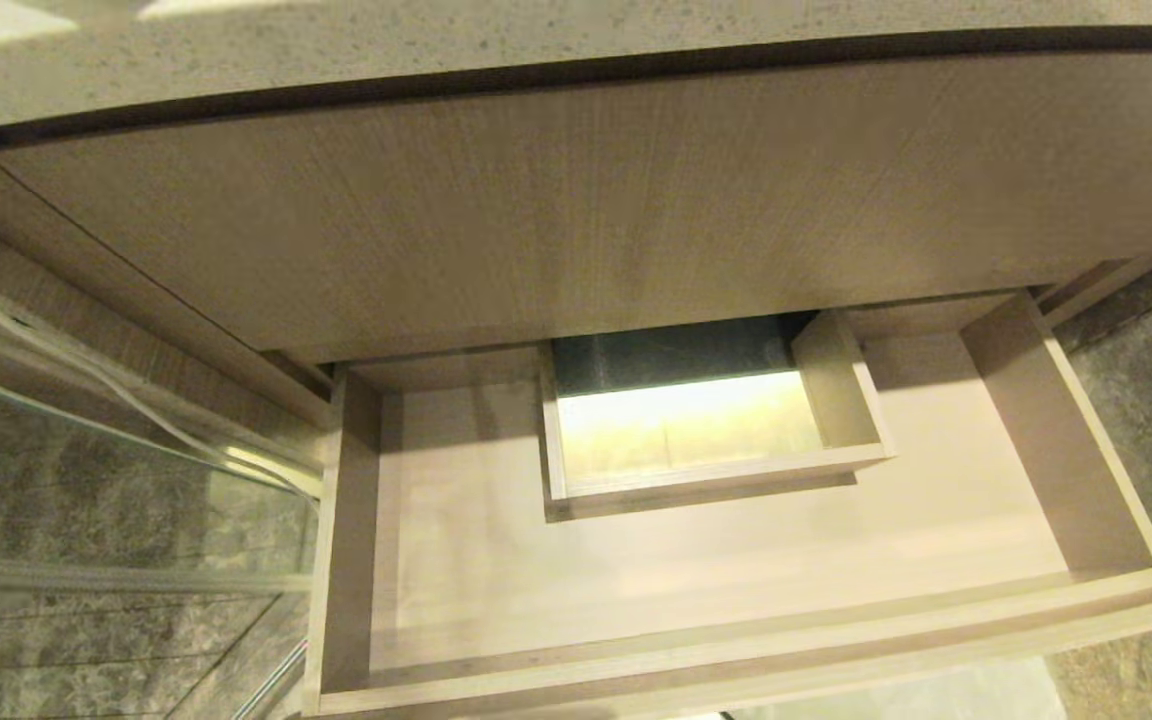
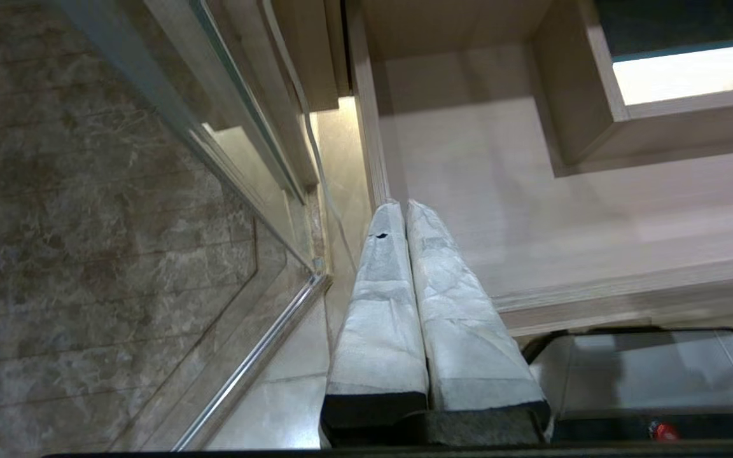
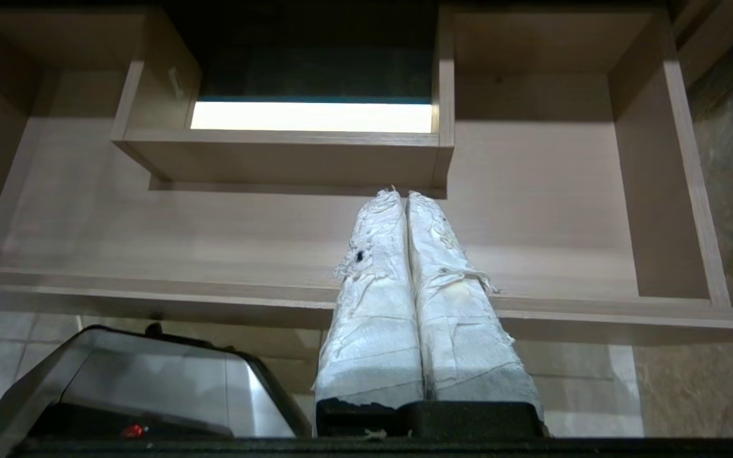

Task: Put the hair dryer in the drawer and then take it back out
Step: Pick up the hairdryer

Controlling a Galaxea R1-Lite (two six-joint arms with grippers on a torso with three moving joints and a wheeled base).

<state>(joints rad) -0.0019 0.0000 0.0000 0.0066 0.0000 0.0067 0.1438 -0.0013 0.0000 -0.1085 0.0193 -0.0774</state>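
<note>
Open drawer [image 1: 736, 560] pulled out near, wide and shallow, long axis running left to right, bare light wood floor inside. Boxed square cutout [image 1: 706, 470] against the far wall, near the middle. Taller plain panel [image 1: 576, 210] above and beyond, under a speckled stone table [image 1: 436, 50]. Grey marbled floor tiles [image 1: 1146, 420] to the right, glass pane [image 1: 86, 480] with a white cord [image 1: 56, 350] to the left.

No hair dryer anywhere in the three views: not in the drawer, not on the floor tiles, not in either pincer. Direction from pincer to dryer and which arm is nearer: cannot tell.

Left pincer [image 2: 398, 207] clenched, wrapped fingers pressed together, empty, hovering near the drawer's left wall. Right pincer [image 3: 400, 194] clenched too, empty, pointing over the drawer's near front toward the cutout. Both out of the head view.

Probably a search step first: finding the dryer, likely above on the table. Plenty of room on either side of the cutout for a dryer laid lengthwise.
</note>
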